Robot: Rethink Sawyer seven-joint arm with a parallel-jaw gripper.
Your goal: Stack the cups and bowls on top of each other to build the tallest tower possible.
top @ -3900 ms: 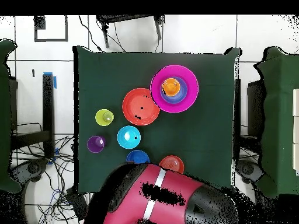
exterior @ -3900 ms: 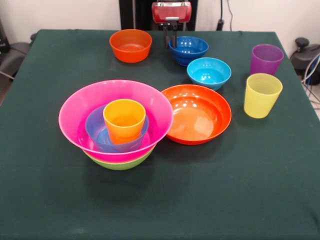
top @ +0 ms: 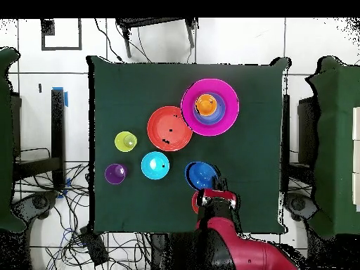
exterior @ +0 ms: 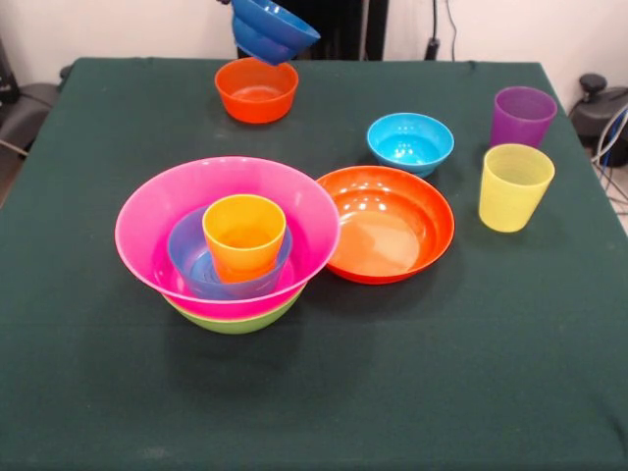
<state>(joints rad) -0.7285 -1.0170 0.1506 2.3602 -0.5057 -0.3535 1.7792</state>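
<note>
Overhead, the dark blue bowl is seen carried off the green surface, tilted, the claw closed on its rim at the bowl's five o'clock. Beneath the claw the small orange bowl lies near the surface's robot-side edge. Open cloth is left at the tower's nine o'clock. Beyond the surface, white floor tiles and cables are seen.
</note>
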